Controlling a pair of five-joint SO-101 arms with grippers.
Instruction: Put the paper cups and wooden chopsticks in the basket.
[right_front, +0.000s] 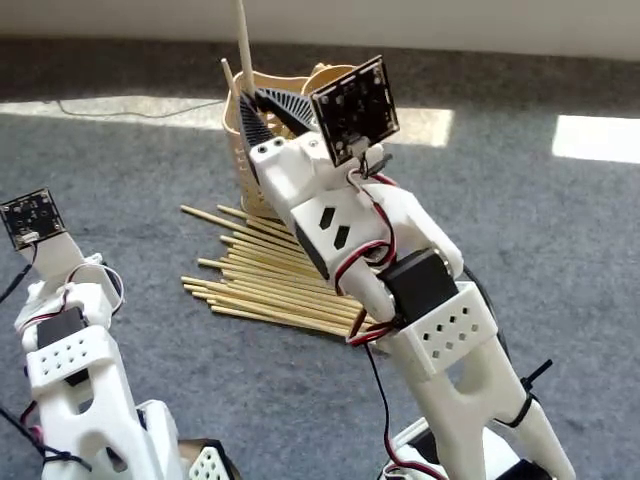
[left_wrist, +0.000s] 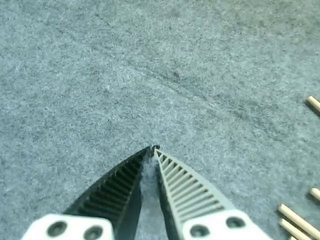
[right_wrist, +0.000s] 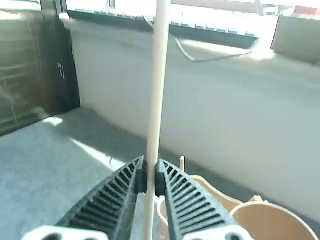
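My right gripper (right_front: 262, 110) is shut on one wooden chopstick (right_front: 243, 45) that stands upright over the near rim of the plastic basket (right_front: 240, 130). In the right wrist view that chopstick (right_wrist: 159, 80) runs between the fingertips of the right gripper (right_wrist: 150, 172), with the basket (right_wrist: 220, 200) just beyond. A pile of several chopsticks (right_front: 270, 280) lies on the grey carpet in front of the basket. A tan cup-like rim (right_wrist: 270, 220) shows inside the basket. My left gripper (left_wrist: 152, 150) is shut with nothing in it, low over bare carpet left of the pile.
Grey carpet (right_front: 520, 230) covers the floor around both arms. A few chopstick ends (left_wrist: 297, 220) from the pile lie near the left gripper. A wall with a cable (right_wrist: 200, 50) stands behind the basket. Another chopstick (right_front: 228, 75) sticks out of the basket.
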